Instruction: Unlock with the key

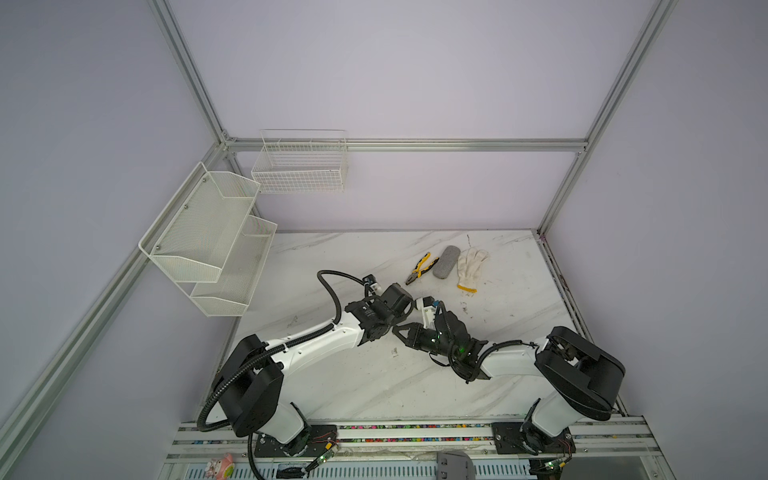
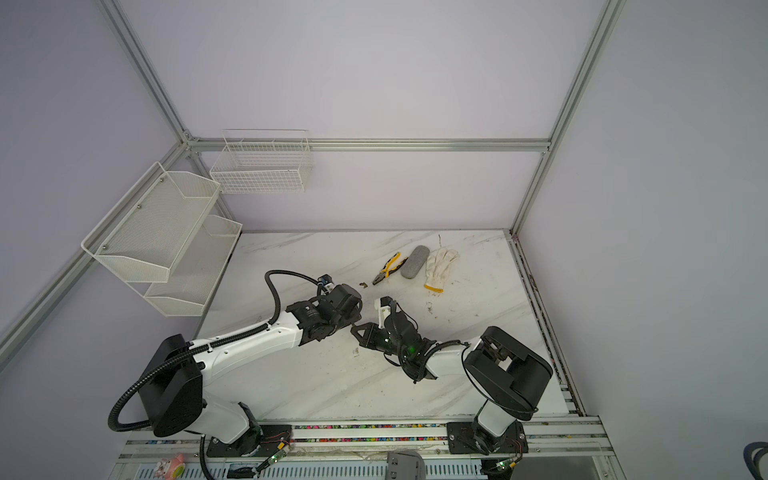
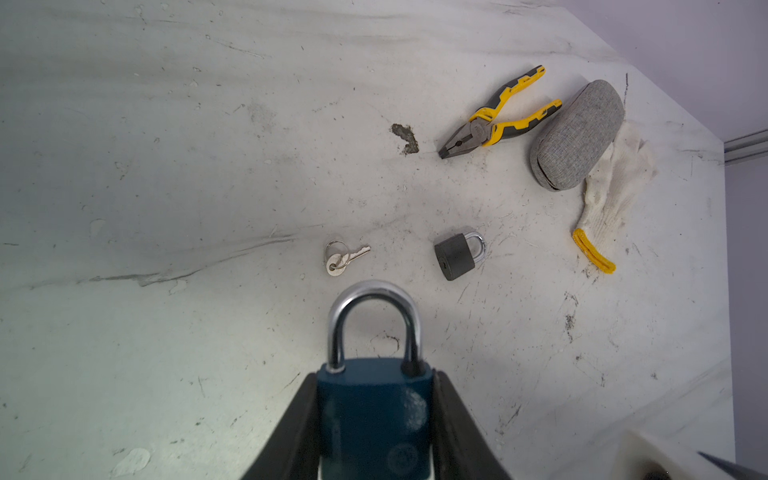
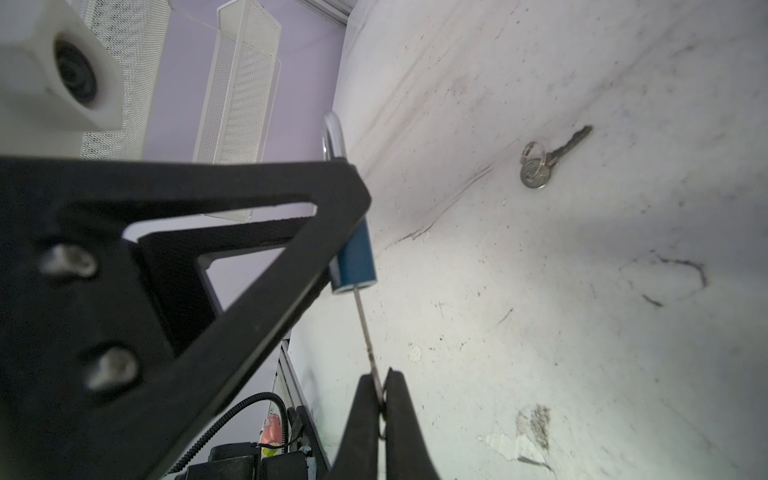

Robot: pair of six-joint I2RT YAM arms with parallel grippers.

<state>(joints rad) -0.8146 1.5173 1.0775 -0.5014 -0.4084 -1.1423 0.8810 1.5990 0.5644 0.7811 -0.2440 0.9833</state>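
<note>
The marble table carries everything, and both arms meet over its middle. Towards the back, just right of centre, lie a white glove, a grey case and yellow pliers, well apart from the work.

The left gripper is narrowed onto the smooth sides of the blue padlock and holds it clear of the table. The shackle sits in the body at both legs, so it looks locked. The right gripper is pinched tight on the key, whose thin shaft runs into the padlock's bottom face.

The turn looks risky – if the right wrist rotates off the key's axis, the shaft may bend, or the lock may twist between the left pads.

A grey padlock and a spare key lie on the table near the middle – should the held key belong to that other lock, it will jam
</note>
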